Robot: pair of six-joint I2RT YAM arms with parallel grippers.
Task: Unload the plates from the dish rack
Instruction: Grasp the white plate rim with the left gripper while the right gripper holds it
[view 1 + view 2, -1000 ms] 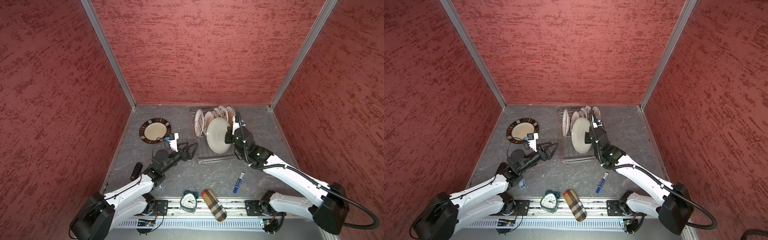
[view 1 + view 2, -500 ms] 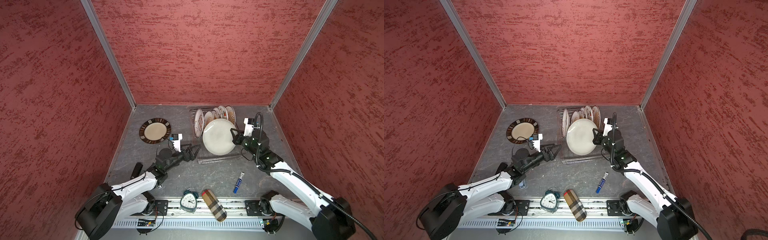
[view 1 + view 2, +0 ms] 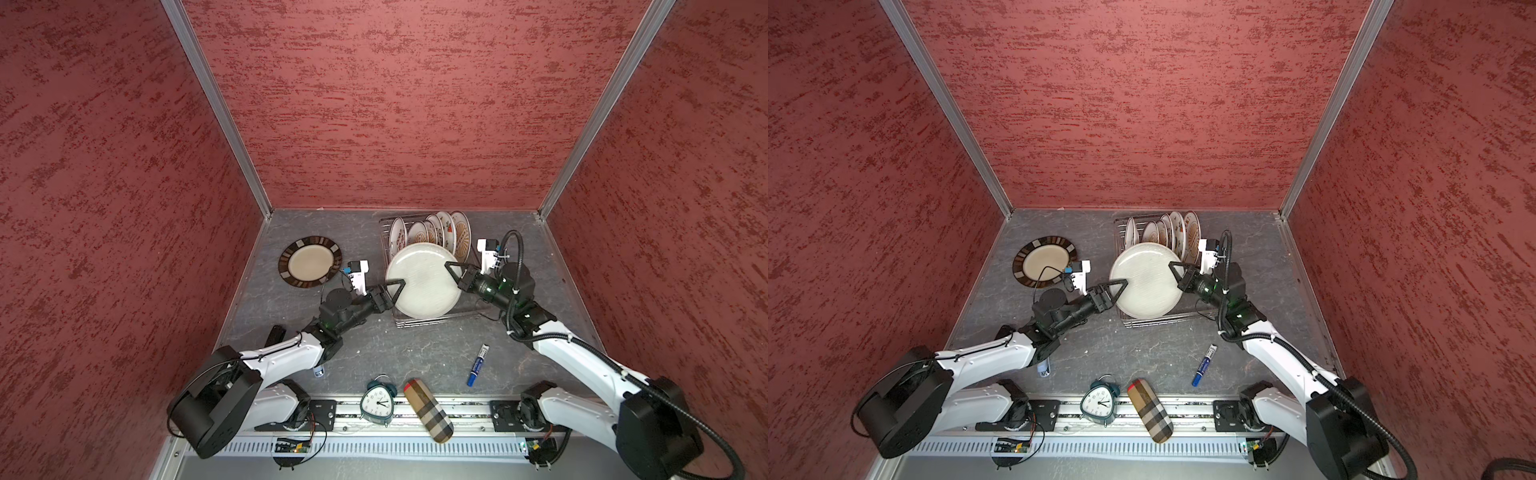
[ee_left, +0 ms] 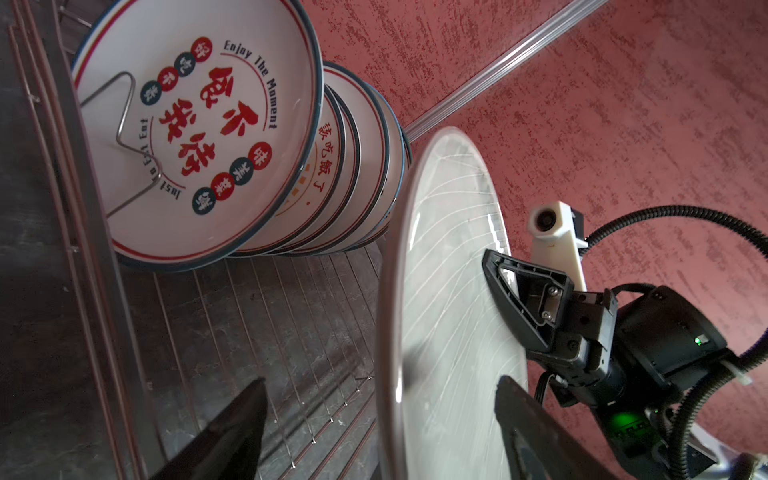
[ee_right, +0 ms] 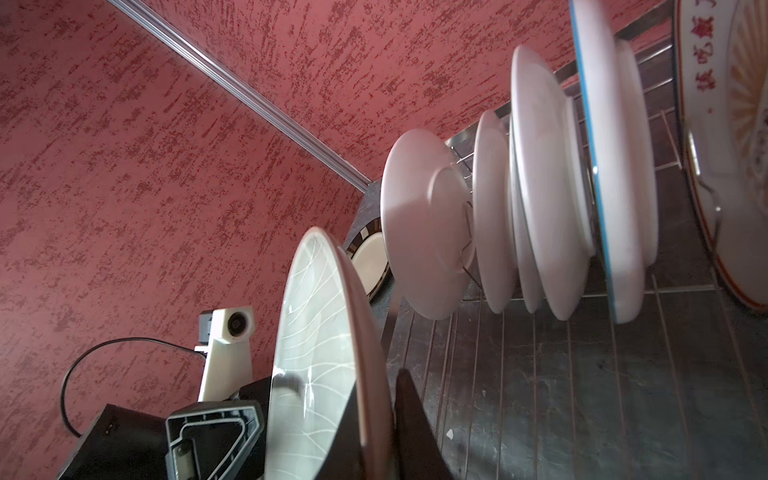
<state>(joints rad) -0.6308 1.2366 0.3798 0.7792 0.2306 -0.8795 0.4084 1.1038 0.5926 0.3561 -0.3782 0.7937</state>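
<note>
A plain grey-white plate (image 3: 424, 280) (image 3: 1148, 280) hangs tilted over the front of the dish rack (image 3: 432, 321). My right gripper (image 3: 453, 270) is shut on its right rim, one finger on each face (image 5: 376, 424). My left gripper (image 3: 395, 286) is open, its fingers either side of the plate's left rim with a gap on both sides (image 4: 382, 428). Several printed plates (image 3: 432, 232) stand upright in the prongs at the back of the rack. A dark striped-rim plate (image 3: 310, 262) lies flat on the table to the left.
Near the front edge stand a green alarm clock (image 3: 376, 401) and a checked case (image 3: 428, 411). A blue marker (image 3: 478, 365) lies to the front right. A small black object (image 3: 275, 334) lies by the left wall. Red walls close in three sides.
The right gripper has moved the grey-white plate slightly and turned it partly face-up. The left gripper has reached right until its fingers straddle the plate's left rim, and they have narrowed.
</note>
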